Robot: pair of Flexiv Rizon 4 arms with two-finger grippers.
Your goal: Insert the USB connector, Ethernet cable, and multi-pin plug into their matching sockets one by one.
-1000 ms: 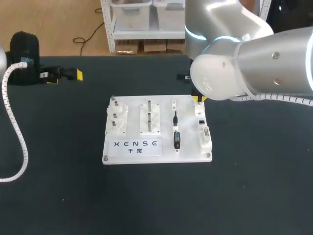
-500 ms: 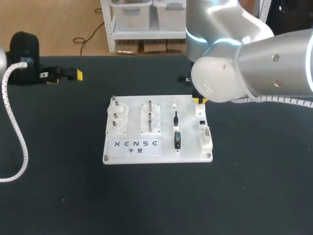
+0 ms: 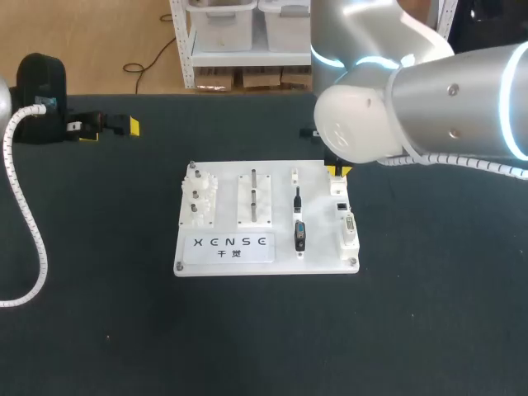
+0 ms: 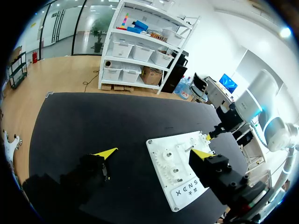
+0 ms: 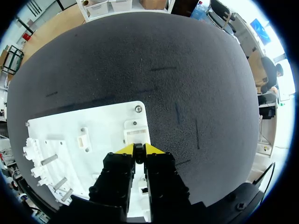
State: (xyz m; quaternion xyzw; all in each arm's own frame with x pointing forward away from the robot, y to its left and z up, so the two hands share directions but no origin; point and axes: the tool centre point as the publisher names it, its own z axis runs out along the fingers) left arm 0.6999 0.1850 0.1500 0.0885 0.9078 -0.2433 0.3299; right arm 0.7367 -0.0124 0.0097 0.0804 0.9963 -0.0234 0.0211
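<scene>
Right gripper [image 5: 138, 149]: clenched on a thin dark piece, likely the USB connector [image 5: 138, 157], poised over the corner socket [image 5: 135, 135] of the white board [image 3: 318, 252]. Ethernet cable [image 3: 297, 198], multi-pin plug [image 3: 299, 236]: lying in board holders. Left gripper [image 4: 153, 153]: released, empty, well apart. Hazard: a slight tilt or offset could jam the connector on the socket rim and drag the board.

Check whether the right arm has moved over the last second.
Yes, slightly: the big joint of the right arm drifted toward the view's left against the white board, while the right gripper stayed at the board's far right corner.
</scene>
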